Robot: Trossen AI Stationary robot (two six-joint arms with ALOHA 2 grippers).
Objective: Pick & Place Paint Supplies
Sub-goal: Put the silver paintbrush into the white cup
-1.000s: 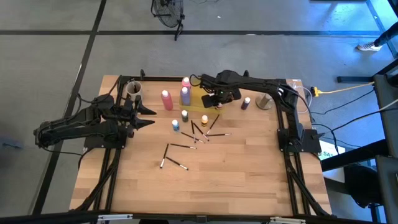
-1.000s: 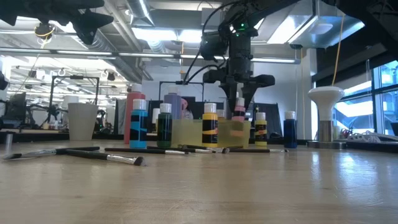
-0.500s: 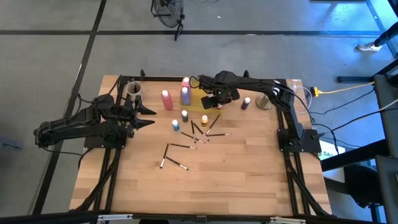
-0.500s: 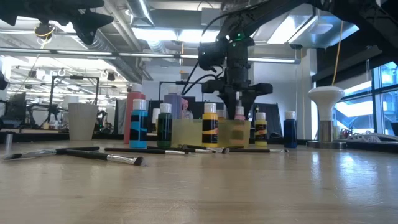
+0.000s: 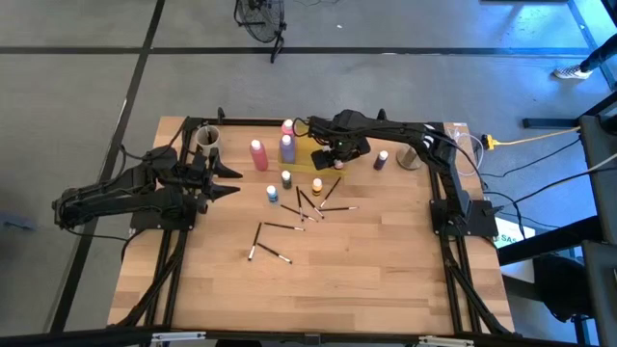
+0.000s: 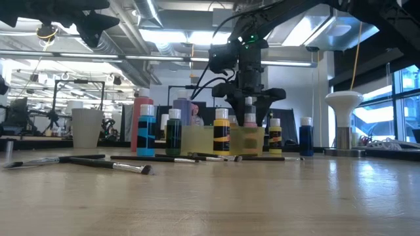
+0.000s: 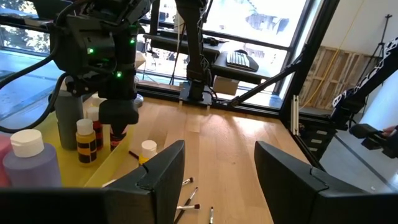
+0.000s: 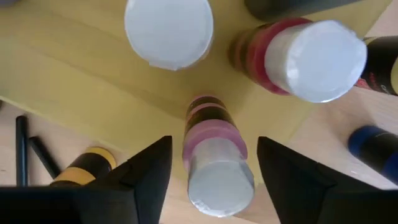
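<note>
Over the translucent yellow tray [image 5: 307, 156] at the bench's far edge: right hand [image 8: 211, 163], fingers spread, straddles a small pink white-capped paint bottle [image 8: 214, 155] standing upright inside, apparently just released; left hand [image 5: 229, 180] waits open.

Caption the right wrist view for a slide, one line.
Right pincer open, straddling a small pink, white-capped paint bottle standing in the yellow tray among other capped bottles.

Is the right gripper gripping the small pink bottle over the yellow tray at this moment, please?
No: the right gripper stands open, its fingers clear on either side of the small pink bottle standing in the yellow tray.
</note>
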